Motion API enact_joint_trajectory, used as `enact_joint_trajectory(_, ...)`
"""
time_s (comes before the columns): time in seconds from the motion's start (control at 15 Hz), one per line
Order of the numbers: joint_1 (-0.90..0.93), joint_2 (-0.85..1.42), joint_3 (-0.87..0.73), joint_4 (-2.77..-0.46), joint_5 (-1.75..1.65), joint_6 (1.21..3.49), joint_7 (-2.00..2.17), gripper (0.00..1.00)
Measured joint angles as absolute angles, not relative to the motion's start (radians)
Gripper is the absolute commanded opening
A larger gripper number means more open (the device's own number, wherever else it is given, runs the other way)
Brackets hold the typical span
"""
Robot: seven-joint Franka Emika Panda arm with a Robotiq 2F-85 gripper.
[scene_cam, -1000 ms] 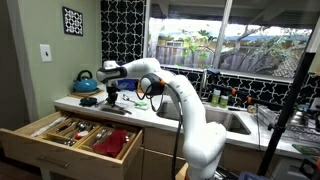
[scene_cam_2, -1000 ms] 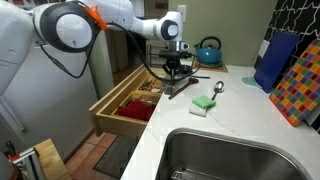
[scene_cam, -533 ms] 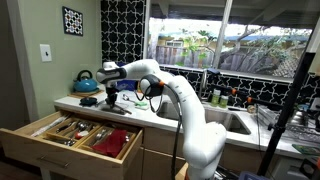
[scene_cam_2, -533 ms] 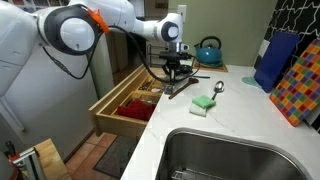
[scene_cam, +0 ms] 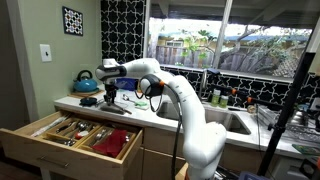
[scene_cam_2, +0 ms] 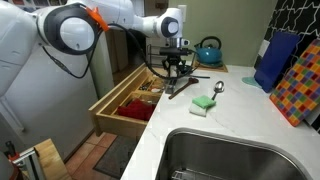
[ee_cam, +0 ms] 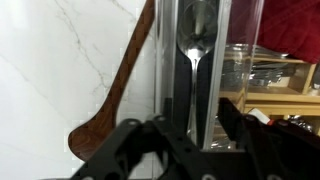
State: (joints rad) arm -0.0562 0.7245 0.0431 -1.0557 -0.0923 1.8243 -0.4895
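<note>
The jaws are seen apart and clamped on nothing, with the metal spoon (ee_cam: 198,40) lying free in a narrow clear-walled tray at twelve o'clock of them, a wooden spoon (ee_cam: 110,95) at ten and the open drawer (ee_cam: 285,100) at two, so the laying-down is judged done.

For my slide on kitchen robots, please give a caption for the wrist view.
Open pincer over a metal spoon, a wooden spoon beside it on the white marble counter, cutlery drawer at right.
</note>
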Motion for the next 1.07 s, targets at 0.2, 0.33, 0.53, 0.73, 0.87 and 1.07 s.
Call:
enact_joint_trajectory(0.2,-0.056,0.724,0.044,-1.048,-0.091,1.824,-0.486,0.03)
enact_joint_trajectory(0.33,-0.056,0.725,0.044,-1.048,-0.091,1.825,-0.484,0.03)
enact_joint_trajectory(0.53,-0.056,0.722,0.044,-1.047,-0.091,1.83,-0.473,0.35)
enact_joint_trajectory(0.73,-0.05,0.693,0.044,-1.051,-0.091,1.871,-0.444,0.58)
enact_joint_trajectory(0.87,-0.04,0.648,0.045,-1.068,-0.091,1.913,-0.389,0.72)
enact_joint_trajectory(1.07,-0.01,0.563,0.033,-1.123,-0.107,1.937,-0.222,0.96)
